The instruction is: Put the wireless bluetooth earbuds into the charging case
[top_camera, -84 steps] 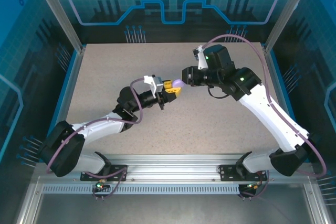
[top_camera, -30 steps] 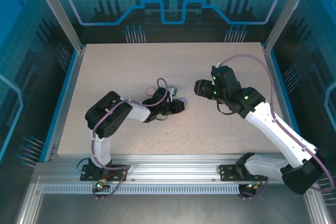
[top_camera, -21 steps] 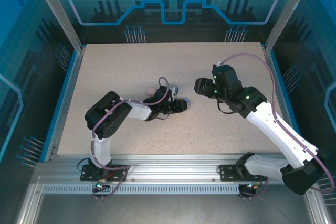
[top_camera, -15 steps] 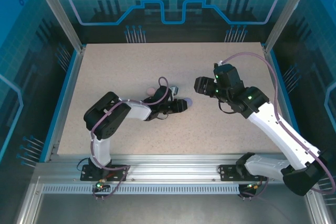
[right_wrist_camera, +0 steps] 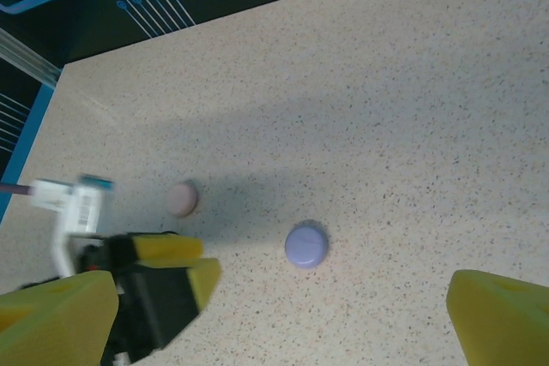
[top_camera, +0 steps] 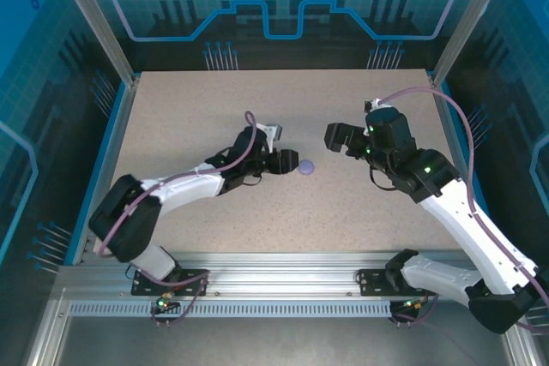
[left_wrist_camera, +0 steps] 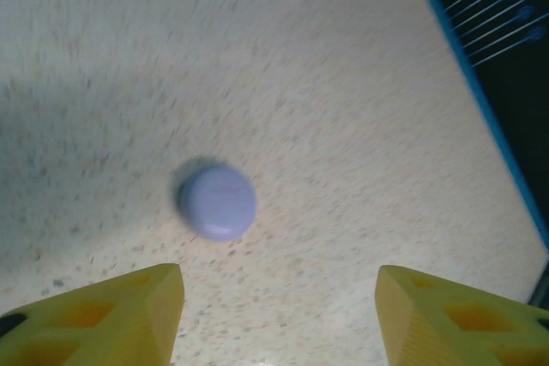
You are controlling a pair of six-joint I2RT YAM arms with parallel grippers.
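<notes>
A round lavender charging case [top_camera: 306,168] lies shut on the speckled table. In the left wrist view the lavender case [left_wrist_camera: 217,202] sits just ahead of my left gripper [left_wrist_camera: 279,319], a little left of centre, touching neither yellow finger. That gripper [top_camera: 291,163] is open and holds nothing. My right gripper [top_camera: 331,136] hovers to the right of the case, open wide and holding nothing. From the right wrist the lavender case [right_wrist_camera: 306,245] lies beyond my right gripper [right_wrist_camera: 279,323], with the left gripper [right_wrist_camera: 208,258] to its left. The earbuds are out of view.
A round pale pink case [right_wrist_camera: 182,199], also shut, lies on the table just beyond the left gripper. The blue table rim [left_wrist_camera: 480,100] and dark back wall run close on the far side.
My left gripper has opened and let go of the lavender case, which now lies free on the table. The left arm has come down lower. My right gripper opened wider and drew back to the right.
</notes>
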